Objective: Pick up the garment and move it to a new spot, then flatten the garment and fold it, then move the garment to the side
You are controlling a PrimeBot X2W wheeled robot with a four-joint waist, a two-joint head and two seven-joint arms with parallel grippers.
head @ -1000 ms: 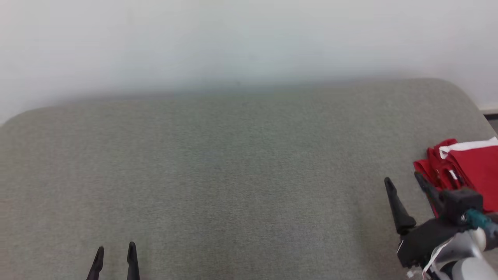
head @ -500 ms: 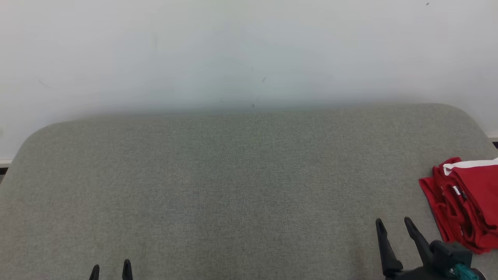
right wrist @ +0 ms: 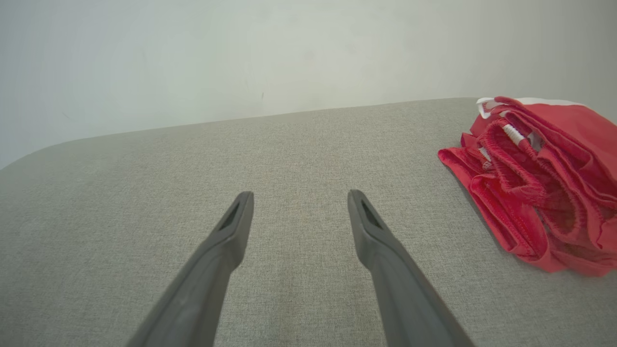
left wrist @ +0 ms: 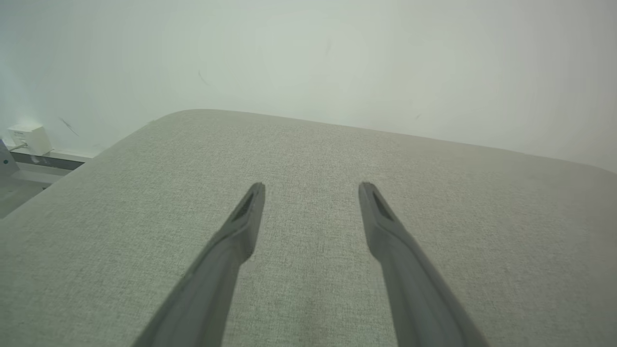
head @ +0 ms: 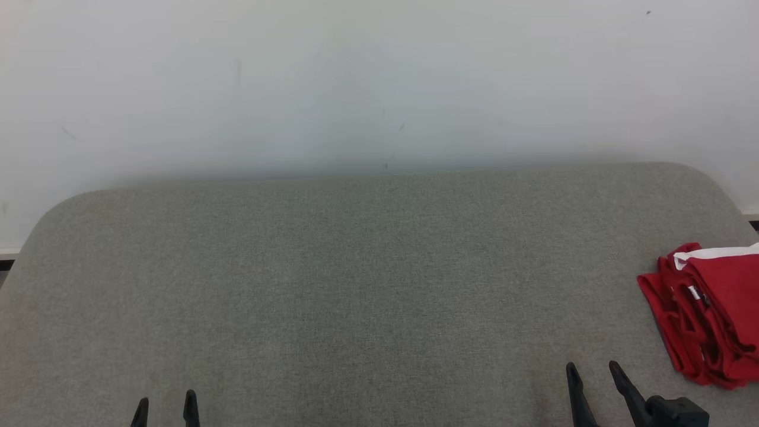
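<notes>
The garment [head: 708, 314] is red with a white band, folded into a compact bundle at the right edge of the grey cushioned surface [head: 356, 284]. In the right wrist view the garment [right wrist: 540, 178] lies to the right of my fingers. My right gripper [head: 593, 370] stands open at the lower right, a short way left of the garment and apart from it, with nothing between its fingers; in its own view the right gripper [right wrist: 300, 197] hovers over bare fabric. My left gripper [head: 166, 402] is open at the lower left, and the left gripper [left wrist: 311, 189] holds nothing.
A pale wall [head: 379, 83] rises right behind the cushioned surface. In the left wrist view a white box [left wrist: 28, 137] and a baseboard sit low on the wall beyond the surface's left corner.
The head camera has tilted up, showing more wall. My right gripper has drawn back from the garment's edge downward and slightly left and turned its fingers upright. The garment stays put.
</notes>
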